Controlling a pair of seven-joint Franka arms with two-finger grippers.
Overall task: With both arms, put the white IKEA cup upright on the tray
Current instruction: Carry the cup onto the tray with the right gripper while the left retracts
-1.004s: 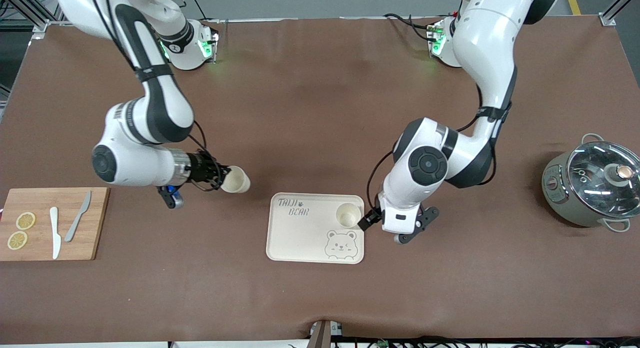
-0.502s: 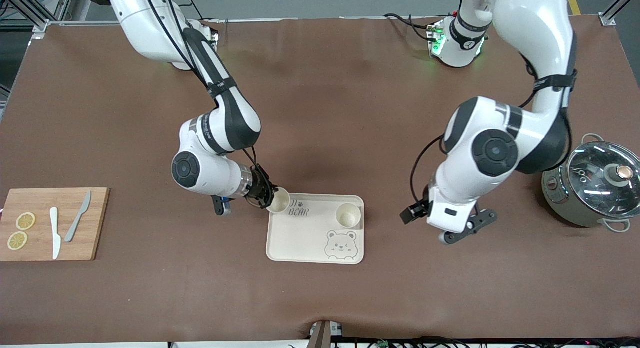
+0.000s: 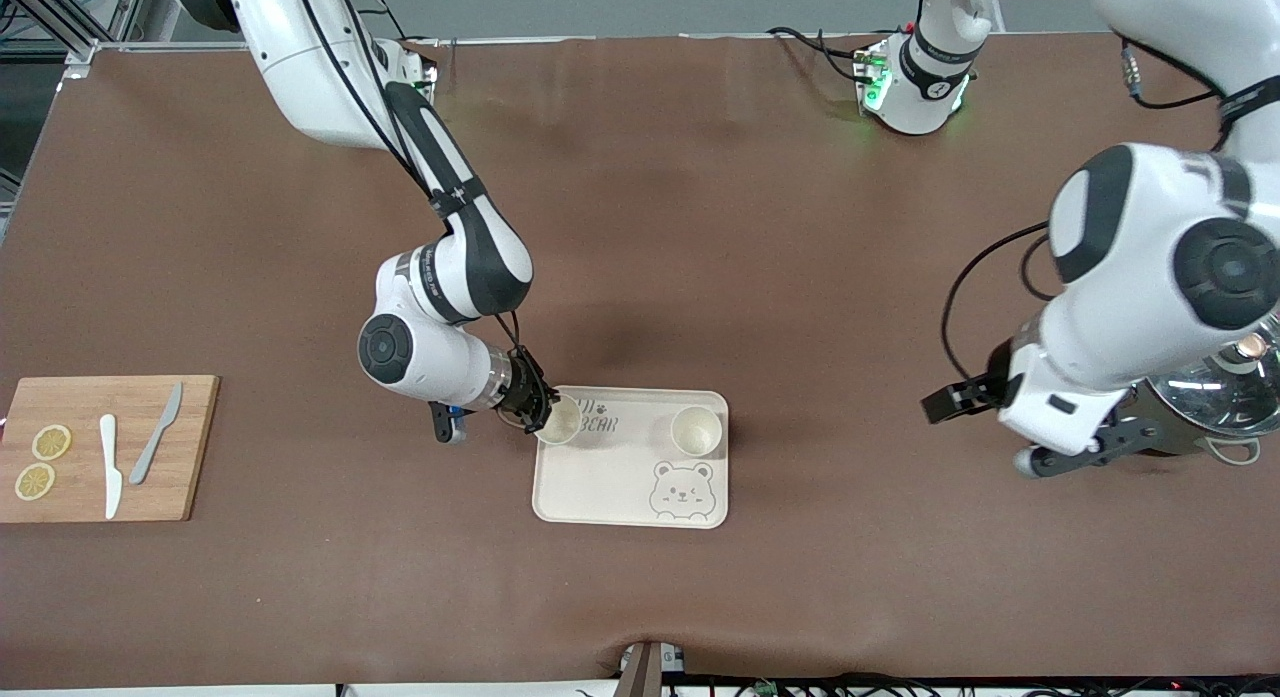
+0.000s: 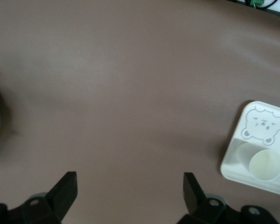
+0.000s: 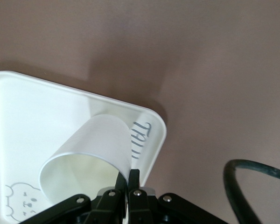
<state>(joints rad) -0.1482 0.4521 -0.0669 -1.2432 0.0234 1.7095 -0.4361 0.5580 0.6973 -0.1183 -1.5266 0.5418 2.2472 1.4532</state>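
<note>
The right gripper (image 3: 537, 414) is closed on the rim of a white cup (image 3: 558, 421), 1 finger inside the mouth and 1 outside, and the cup is held tilted over the tray (image 3: 600, 477) at the corner with the "TAIJI BEAR" lettering, toward the right arm's end. In the right wrist view the cup (image 5: 88, 154) is seen leaning, its mouth turned toward the camera. A 2nd cup (image 3: 696, 430) is already stood upright on the tray, at the corner toward the left arm's end, above the bear drawing (image 3: 681, 490).

The left gripper (image 3: 950, 401) is wide open and empty over bare table beside the cooking pot (image 3: 1215, 397); that arm is rising and withdrawing from the tray.

For a clean placement, the held cup is best rotated until its base is level, then lowered until the base is flat on the tray, well inside the raised edge. The grip is best released only once the cup is seated, and the fingers lifted straight up so the thin rim is not dragged over.
</note>
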